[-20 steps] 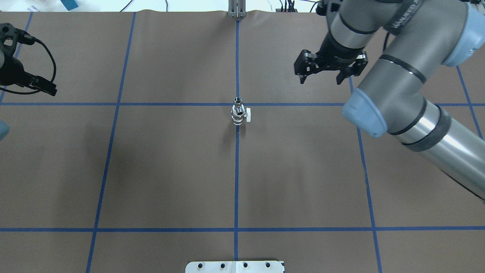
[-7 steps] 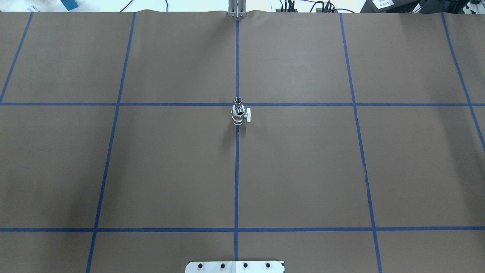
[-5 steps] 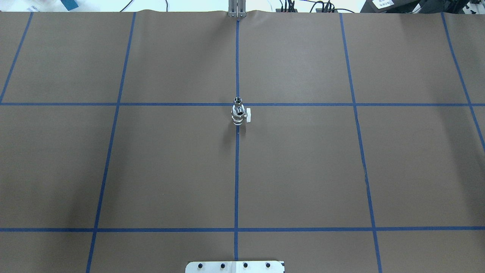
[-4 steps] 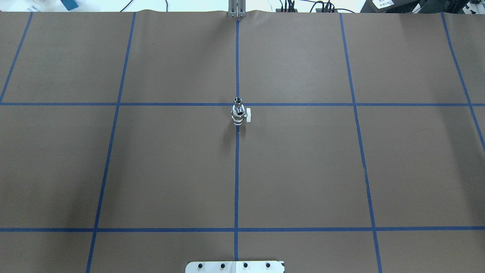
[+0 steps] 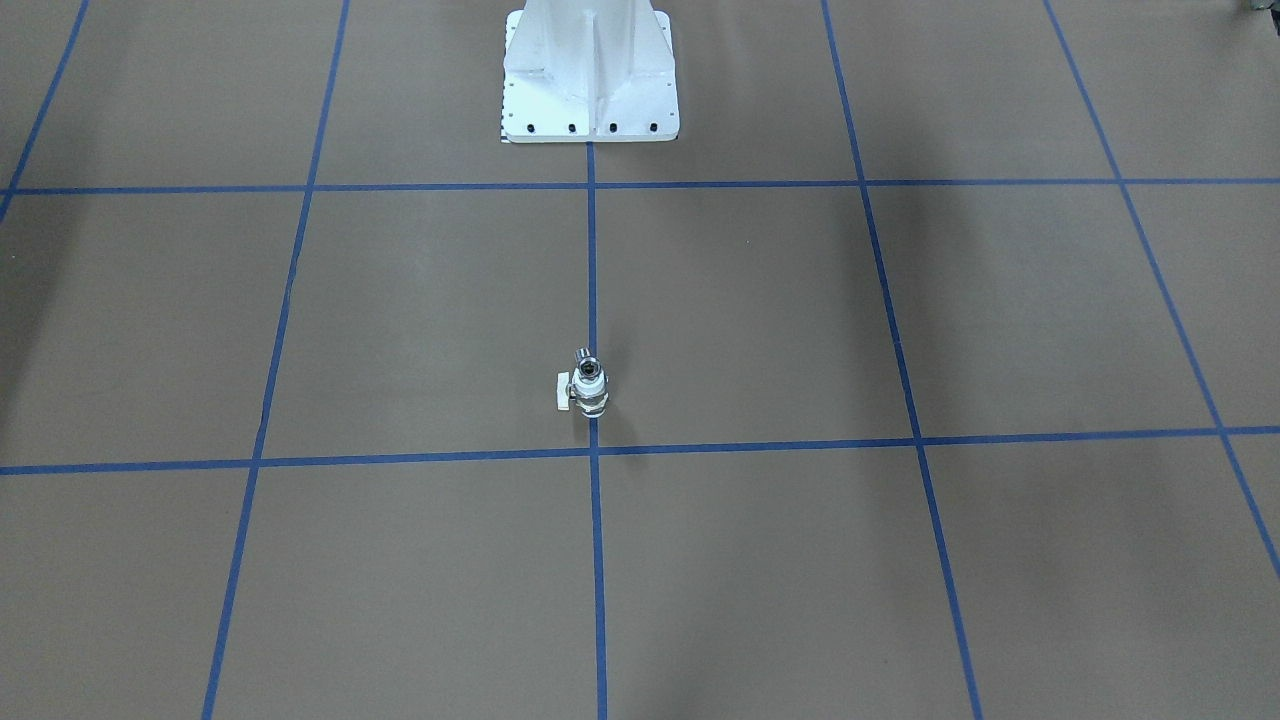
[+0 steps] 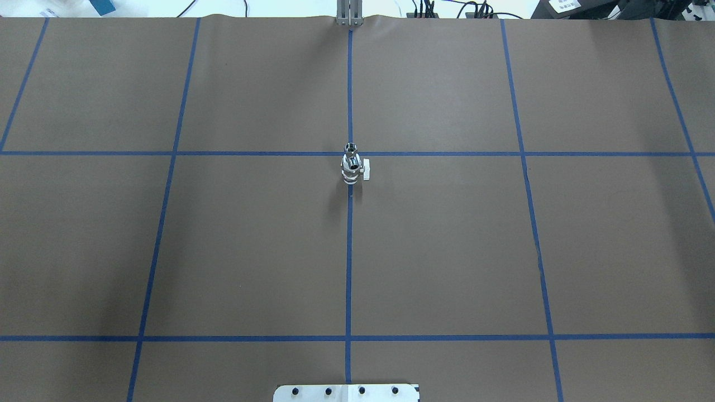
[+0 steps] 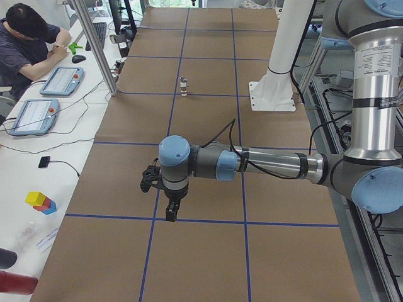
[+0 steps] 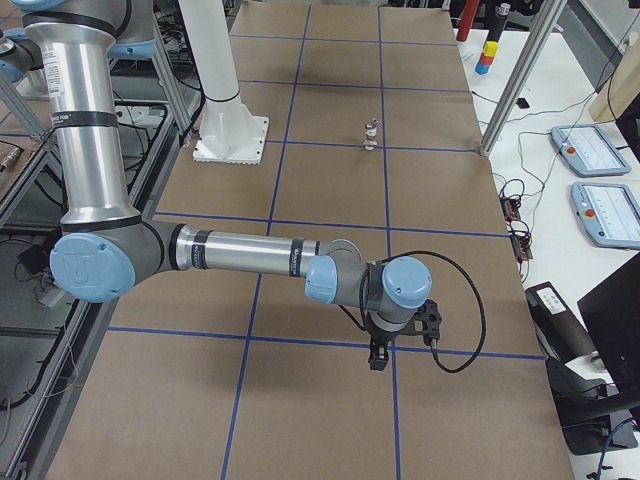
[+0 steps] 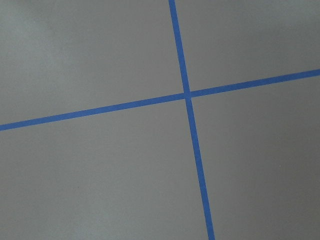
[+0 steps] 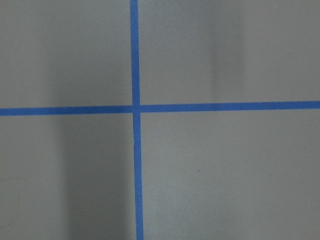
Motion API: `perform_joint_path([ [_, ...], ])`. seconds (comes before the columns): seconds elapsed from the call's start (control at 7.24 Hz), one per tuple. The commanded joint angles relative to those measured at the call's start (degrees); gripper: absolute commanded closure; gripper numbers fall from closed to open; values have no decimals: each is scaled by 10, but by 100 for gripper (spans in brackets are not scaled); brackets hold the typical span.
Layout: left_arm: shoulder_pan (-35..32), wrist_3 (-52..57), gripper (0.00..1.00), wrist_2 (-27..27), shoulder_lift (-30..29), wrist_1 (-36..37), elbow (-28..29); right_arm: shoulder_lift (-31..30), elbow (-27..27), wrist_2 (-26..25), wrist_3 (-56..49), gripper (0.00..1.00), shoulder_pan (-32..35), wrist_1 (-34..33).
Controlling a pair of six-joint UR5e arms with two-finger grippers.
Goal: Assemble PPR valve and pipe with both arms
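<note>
The PPR valve [image 6: 352,173] stands upright at the table's centre on the blue line crossing, white ring at its base and a white handle on its side. The silver pipe [image 6: 350,149] sits on top of it, and the two look joined. The pair also shows in the front view, valve [image 5: 589,398] below pipe [image 5: 585,360]. Both arms hang high over the table's two ends, far from the parts. The left gripper [image 7: 169,209] and the right gripper [image 8: 378,355] show only in the side views, so I cannot tell whether they are open or shut. Both wrist views show only mat and blue tape.
The white bolted pedestal [image 5: 590,80] stands at the robot's side of the table. A metal post [image 6: 349,14] rises at the far edge. A person [image 7: 28,41] sits at a side desk with tablets [image 7: 31,116] and coloured blocks [image 7: 41,202].
Both arms have left the overhead view since 2.8 s ago, the right one from the upper right, the left one from the left edge. The valve and pipe have not moved.
</note>
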Motion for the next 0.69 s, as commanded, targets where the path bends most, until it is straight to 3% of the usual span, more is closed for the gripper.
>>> perform_joint_path([
  [0.0, 0, 0, 0, 0, 0, -2, -1, -7, 32, -3, 4, 0, 4, -21],
  [0.55, 0, 1, 0, 0, 1, -3, 1, -11, 81, -22, 34, 0, 3, -67],
])
